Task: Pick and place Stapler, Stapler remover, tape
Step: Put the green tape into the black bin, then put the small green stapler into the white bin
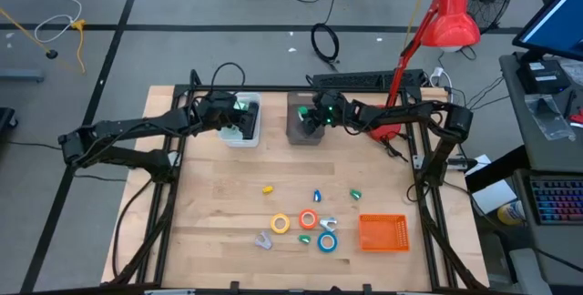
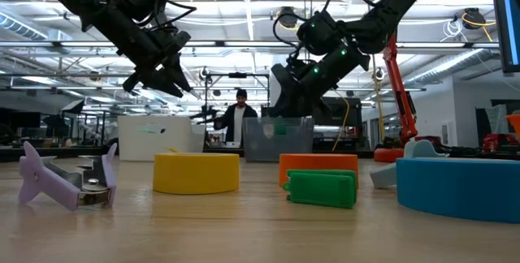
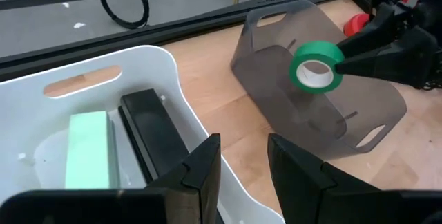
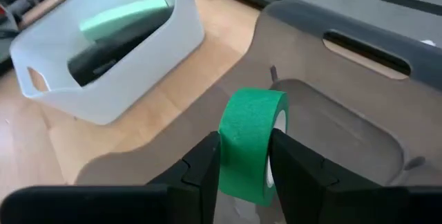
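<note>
A green tape roll [image 4: 250, 124] hangs over the open grey bin [image 4: 345, 86] with my right gripper [image 4: 244, 144] shut on it. My left gripper [image 3: 243, 144] stands open and empty above the right side of the white bin [image 3: 169, 65]. In that bin lie a dark stapler [image 3: 148, 134] and a mint-green block [image 3: 90, 148]. Yellow [image 1: 281, 224], orange-red [image 1: 308, 219] and blue [image 1: 327, 241] tape rolls lie flat on the table's near part. A lilac stapler remover [image 1: 264, 239] rests beside them. My right gripper pinches the green roll between its two fingers, one on each side of the band's lower part [image 4: 242, 169]. The fingers slant down from the table's right side. The roll stands on edge, its hole [image 3: 316, 75] facing the left arm, lifted clear above the grey bin's floor.
An orange basket [image 1: 383, 232] sits at the near right. Small coloured pieces, yellow [image 1: 268, 188], blue [image 1: 317, 195] and green [image 1: 355, 194], lie scattered mid-table. A red lamp [image 1: 451, 17] rises at the far right. A person [image 2: 240, 117] stands beyond the table.
</note>
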`<action>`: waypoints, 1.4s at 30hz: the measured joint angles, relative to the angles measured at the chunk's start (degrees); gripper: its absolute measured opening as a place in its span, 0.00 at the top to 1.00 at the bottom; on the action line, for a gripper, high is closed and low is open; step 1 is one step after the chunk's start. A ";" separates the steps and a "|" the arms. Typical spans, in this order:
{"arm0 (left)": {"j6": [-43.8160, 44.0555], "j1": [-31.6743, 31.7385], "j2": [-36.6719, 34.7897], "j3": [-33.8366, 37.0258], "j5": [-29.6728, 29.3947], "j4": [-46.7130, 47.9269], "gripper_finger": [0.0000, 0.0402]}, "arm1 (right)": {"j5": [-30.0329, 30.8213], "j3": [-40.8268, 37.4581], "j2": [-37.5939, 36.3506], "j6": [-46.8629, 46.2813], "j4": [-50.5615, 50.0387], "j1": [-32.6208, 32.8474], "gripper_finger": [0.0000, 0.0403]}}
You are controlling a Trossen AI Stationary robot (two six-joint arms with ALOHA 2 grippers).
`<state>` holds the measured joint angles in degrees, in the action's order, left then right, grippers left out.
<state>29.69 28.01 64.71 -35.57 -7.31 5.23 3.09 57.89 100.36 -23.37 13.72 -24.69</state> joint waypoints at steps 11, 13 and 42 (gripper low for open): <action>-0.43 0.00 0.04 -0.04 -0.15 -1.29 0.70 | -0.22 0.07 -0.02 4.68 -2.83 -0.07 0.70; -0.42 0.00 0.04 -0.04 -0.13 -1.22 0.70 | -0.26 0.07 -0.02 4.99 -2.74 -0.07 0.68; -5.18 -2.73 0.04 -0.04 4.01 -1.09 0.70 | -7.82 0.15 -24.34 26.46 -21.72 7.00 0.70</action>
<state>24.51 25.28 64.75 -35.62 -3.31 4.14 -4.73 58.04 76.02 3.09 -8.00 -17.69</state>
